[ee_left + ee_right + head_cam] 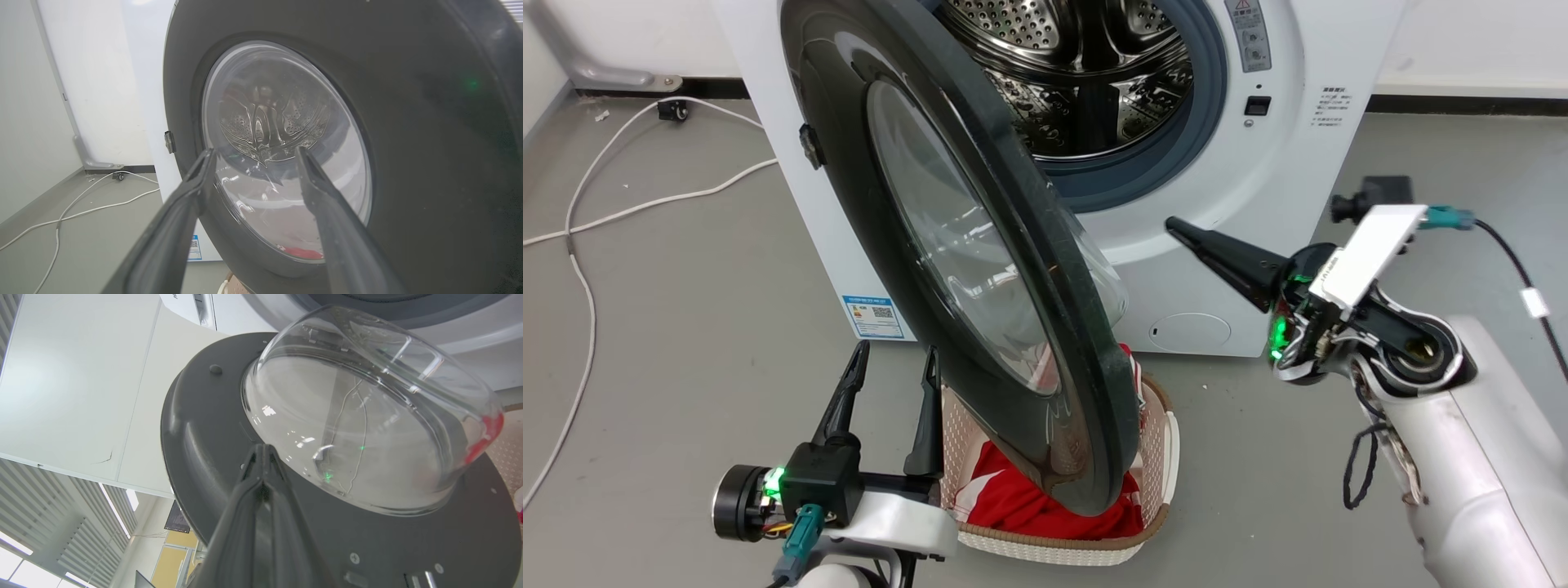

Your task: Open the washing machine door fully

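Two grippers work at one door. Nearest me, the left gripper (896,353) stands with its two dark fingers spread wide and nothing between them, pointing up at the outer face of the washing machine door (837,147). Its inner finger is just beside the door's lower rim. In its wrist view, the left gripper (255,152) frames the round glass window.

One cream basket (1164,457) sits on the floor under the door's free edge, with one heap of red cloth (1013,498) in it.

The door hangs partly open, swung out from the left side of the one white washing machine (1241,245). Its glossy black face looks toward the robot's left and its clear bowl bulges back toward the machine. The free edge points out over the basket, and the disc stands on edge, top to bottom.

To the right, the right gripper (1176,226) has its fingers pressed together, holding nothing. Its tip aims at the bowl side of the door, and I cannot tell whether it touches.

Behind, one steel drum (1086,73) gapes inside one grey rubber ring (1176,147). Low on the front are one blue sticker (874,316) and one round flap (1191,332). White cable (645,204) trails across the floor at far left.
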Available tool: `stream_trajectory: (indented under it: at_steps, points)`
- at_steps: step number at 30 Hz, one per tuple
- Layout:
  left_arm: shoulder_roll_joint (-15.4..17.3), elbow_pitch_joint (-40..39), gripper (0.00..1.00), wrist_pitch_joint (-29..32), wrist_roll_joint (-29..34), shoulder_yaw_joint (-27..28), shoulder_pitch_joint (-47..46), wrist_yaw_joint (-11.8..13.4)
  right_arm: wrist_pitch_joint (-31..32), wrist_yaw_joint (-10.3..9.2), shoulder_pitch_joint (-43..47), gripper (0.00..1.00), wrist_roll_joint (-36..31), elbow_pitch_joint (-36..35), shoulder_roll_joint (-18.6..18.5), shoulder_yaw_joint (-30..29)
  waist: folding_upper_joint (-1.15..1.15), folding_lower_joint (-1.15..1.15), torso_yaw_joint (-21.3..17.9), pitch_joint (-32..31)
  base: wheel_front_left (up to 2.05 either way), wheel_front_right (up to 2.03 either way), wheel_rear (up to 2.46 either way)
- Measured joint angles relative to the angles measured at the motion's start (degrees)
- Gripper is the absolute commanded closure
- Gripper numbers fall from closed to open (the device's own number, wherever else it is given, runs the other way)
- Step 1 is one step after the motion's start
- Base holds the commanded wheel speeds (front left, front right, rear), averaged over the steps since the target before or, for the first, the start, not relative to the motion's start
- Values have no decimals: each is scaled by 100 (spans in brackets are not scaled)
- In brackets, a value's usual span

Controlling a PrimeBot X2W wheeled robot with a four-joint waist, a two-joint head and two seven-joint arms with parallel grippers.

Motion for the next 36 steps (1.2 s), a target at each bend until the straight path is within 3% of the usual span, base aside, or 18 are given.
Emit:
stream_trajectory:
  at_steps: [8,15,17,18,22,27,36]
  points:
    - [0,-20,0,0,0,138,34,37,-1914,0,1031,100,-664,-1040,-334,-709,0,0,-137,-25,0,0,0]
    - [-2,-18,0,0,33,245,77,36,-3064,0,2275,100,-945,-1727,-522,-1386,0,0,-251,-60,0,0,0]
    - [-1,-18,0,0,34,265,92,36,-3327,0,2634,52,-1103,-1903,-537,-1492,0,1,-272,-58,0,0,0]
    - [-1,-14,0,0,34,277,95,36,-3451,0,2799,0,-1148,-1994,-522,-1545,0,1,-282,-58,0,0,0]
    - [-2,-13,0,0,34,325,97,34,-4056,0,3389,0,-1597,-2360,-411,-1708,0,1,-319,-65,0,0,0]
    - [-2,3,0,0,43,371,111,2,-4727,0,3897,0,-2609,-2643,-189,-1827,0,1,-367,-88,0,0,0]
    - [0,47,0,0,76,402,120,-13,-5127,0,4083,0,-6133,-3253,225,-2350,0,1,-451,-110,0,0,0]
